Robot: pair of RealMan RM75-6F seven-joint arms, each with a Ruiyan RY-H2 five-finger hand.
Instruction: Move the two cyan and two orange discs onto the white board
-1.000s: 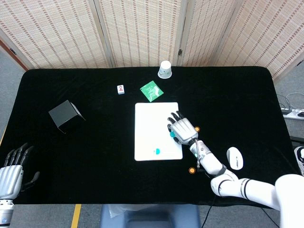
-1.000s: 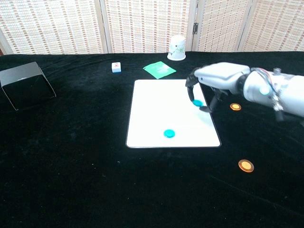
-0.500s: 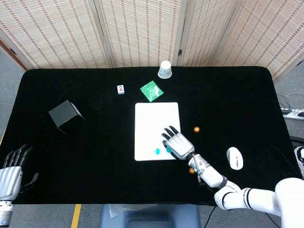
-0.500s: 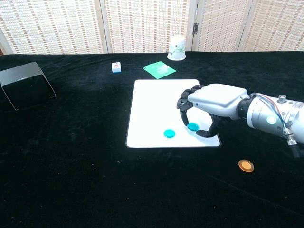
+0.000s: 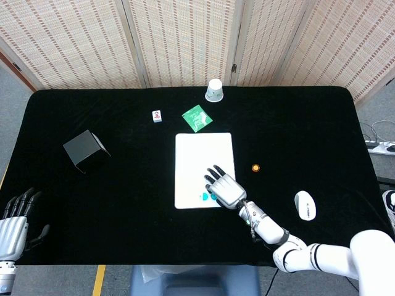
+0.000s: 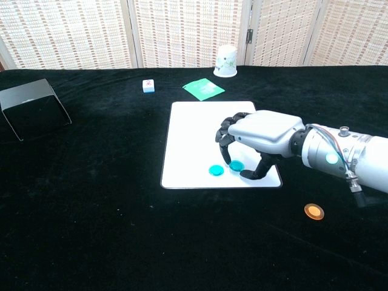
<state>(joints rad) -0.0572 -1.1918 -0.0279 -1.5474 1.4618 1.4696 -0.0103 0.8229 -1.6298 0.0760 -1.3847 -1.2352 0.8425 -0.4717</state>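
Note:
The white board (image 5: 197,154) (image 6: 194,133) lies at the table's middle. One cyan disc (image 5: 203,197) (image 6: 216,170) rests near its front edge. My right hand (image 5: 223,188) (image 6: 260,134) hovers low over the board's front right part and pinches the second cyan disc (image 5: 213,196) (image 6: 236,165) between fingers and thumb, right beside the first. One orange disc (image 5: 255,167) lies on the black cloth right of the board; another orange disc (image 6: 313,211) lies near the front right, hidden by my forearm in the head view. My left hand (image 5: 13,225) hangs at the table's front left, fingers apart, holding nothing.
A black box (image 5: 85,148) (image 6: 33,109) stands at the left. Behind the board are a small tile (image 5: 157,116) (image 6: 148,86), a green packet (image 5: 197,118) (image 6: 204,88) and a white cup (image 5: 214,90) (image 6: 226,61). A white mouse (image 5: 305,205) lies at the right.
My right hand carried the second cyan disc from the board's right edge toward the front, ending beside the first cyan disc. The left hand stayed put.

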